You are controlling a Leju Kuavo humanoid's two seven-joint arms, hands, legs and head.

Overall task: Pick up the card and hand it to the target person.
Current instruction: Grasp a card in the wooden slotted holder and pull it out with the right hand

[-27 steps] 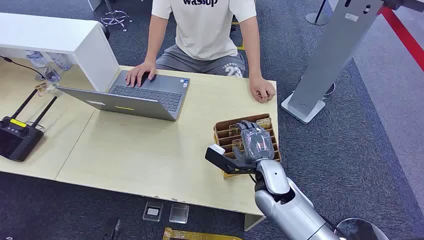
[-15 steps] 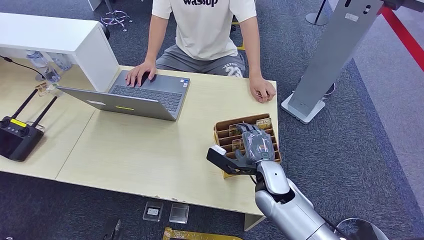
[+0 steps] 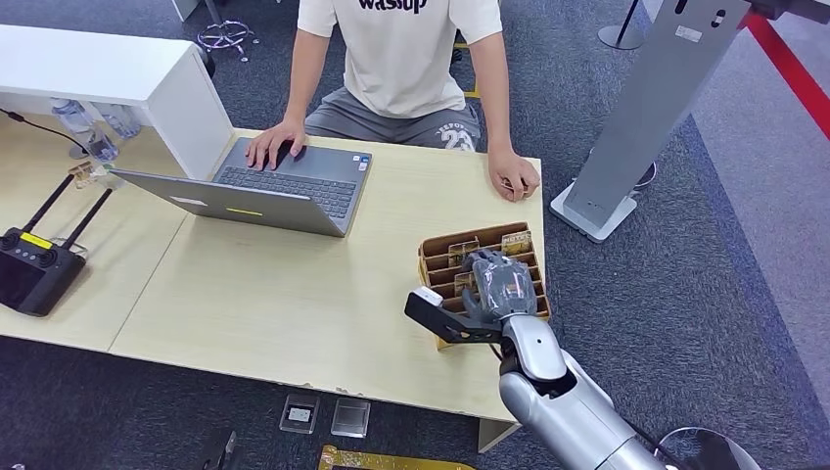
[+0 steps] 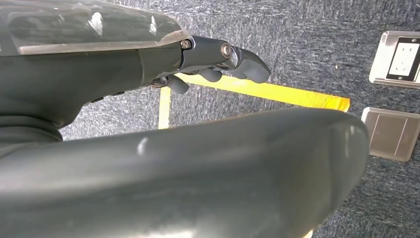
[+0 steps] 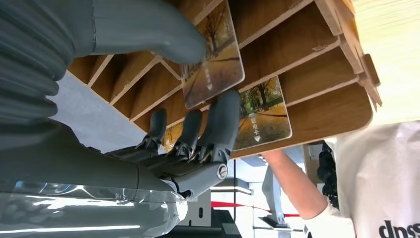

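Note:
A wooden slotted card rack [image 3: 437, 253] stands at the table's right edge, with picture cards upright in its slots. My right hand [image 3: 499, 285] reaches down into it from above. In the right wrist view the thumb [image 5: 148, 34] and the dark fingers [image 5: 221, 116] are closing on an autumn-tree card [image 5: 214, 74] that stands partly out of its slot in the rack [image 5: 317, 54]. A second, similar card [image 5: 262, 113] sits one slot further. The person [image 3: 401, 59] sits across the table, one hand [image 3: 513, 176] resting near the rack. My left hand [image 4: 218, 57] hangs over the floor, fingers apart and holding nothing.
An open laptop [image 3: 274, 186] lies under the person's other hand. A black controller with antennas [image 3: 34, 269] sits at the left edge, a white box [image 3: 127, 83] behind it. A grey stand [image 3: 646, 108] rises to the right of the table. Floor sockets [image 4: 401, 59] lie below.
My right hand's fingers have curled down into the rack and are closing on a card. The arm has barely shifted, and the person has not moved.

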